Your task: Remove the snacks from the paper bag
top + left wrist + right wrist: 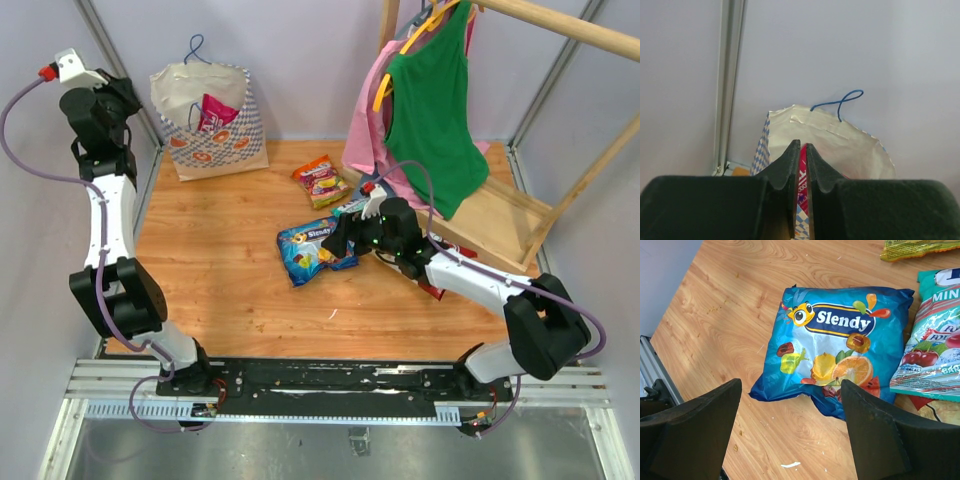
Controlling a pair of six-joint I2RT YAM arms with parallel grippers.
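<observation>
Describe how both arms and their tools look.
Left arm and right arm: white links, bulky black joints, a purple cable looping alongside, a red cap near the wrist. Left tool and right tool: two thick, dark, tapering fingers.

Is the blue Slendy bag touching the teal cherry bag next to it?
Touching. In the right wrist view the blue packet meets the teal packet edge to edge, no gap showing lower down.

My right fingers [690, 435] look matt black, the blue packet [835, 355] glossy foil, the table [740, 300] smooth grained wood, the bag [215, 140] creased paper.
</observation>
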